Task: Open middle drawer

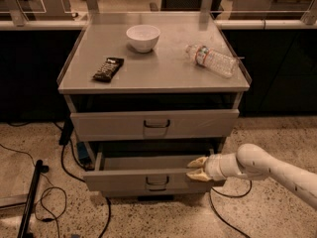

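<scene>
The middle drawer is a grey metal drawer with a small dark loop handle. It stands pulled out from the cabinet, below the closed top drawer, and its inside shows as a dark gap. My gripper is at the right end of the drawer's front top edge, with the white arm reaching in from the lower right. It is to the right of the handle, not on it.
On the cabinet top are a white bowl, a dark snack bar and a plastic bottle lying on its side. Cables and a dark pole lie on the floor at left.
</scene>
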